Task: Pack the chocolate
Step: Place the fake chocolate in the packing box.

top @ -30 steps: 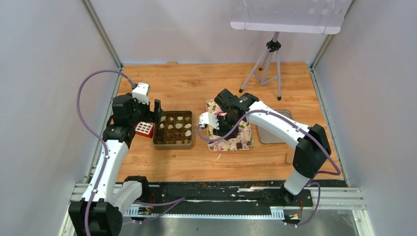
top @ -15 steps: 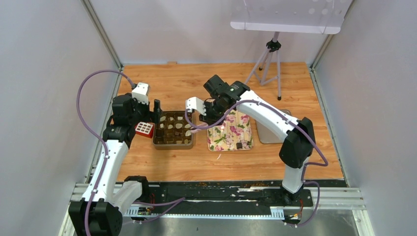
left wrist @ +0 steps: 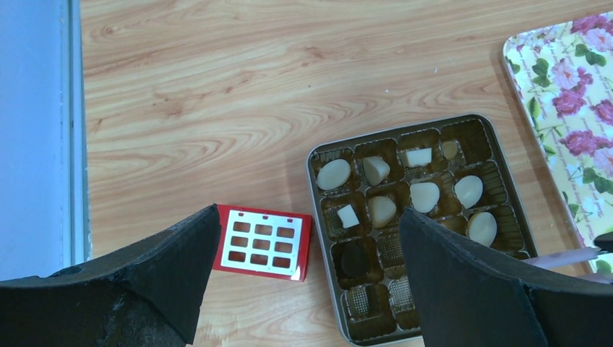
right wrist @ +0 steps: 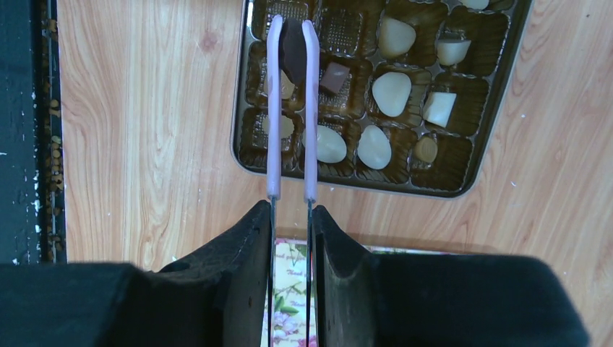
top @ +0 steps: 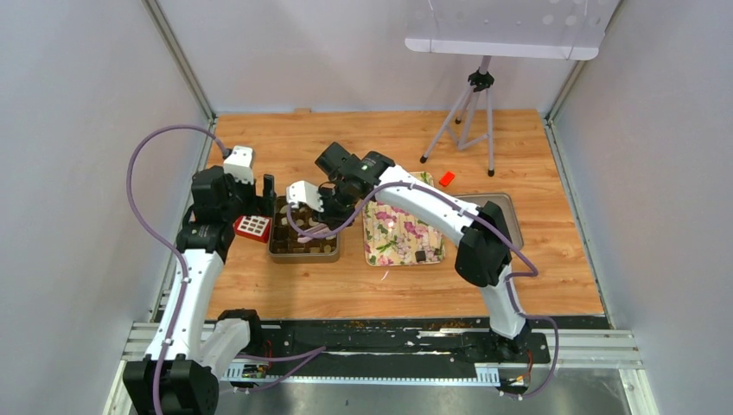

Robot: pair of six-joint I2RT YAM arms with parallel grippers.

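A metal chocolate tin point(top: 273, 251) sits left of centre, with cream, tan and brown chocolates point(right wrist: 391, 92) in its cups. My right gripper point(right wrist: 291, 217) is shut on lilac-tipped tongs point(right wrist: 273, 123), and the tong tips pinch a dark chocolate piece point(right wrist: 293, 47) over the tin's point(right wrist: 238, 130) cups. In the top view my right gripper point(top: 321, 201) hangs over the tin. One dark chocolate point(top: 420, 256) lies on the floral tray point(top: 404, 232). My left gripper point(left wrist: 307, 238) is open and empty above the tin's point(left wrist: 312, 173) left edge.
A red box with a windowed lid point(left wrist: 260, 242) lies just left of the tin. A small red block point(top: 447, 179) lies behind the floral tray. A grey tray point(top: 510, 216) lies at the right, partly hidden by my right arm. A tripod point(top: 471, 112) stands at the back.
My right gripper has swung left from the floral tray to over the tin, carrying the tongs and the dark piece. The red block and grey tray are now uncovered. The left arm has barely moved.
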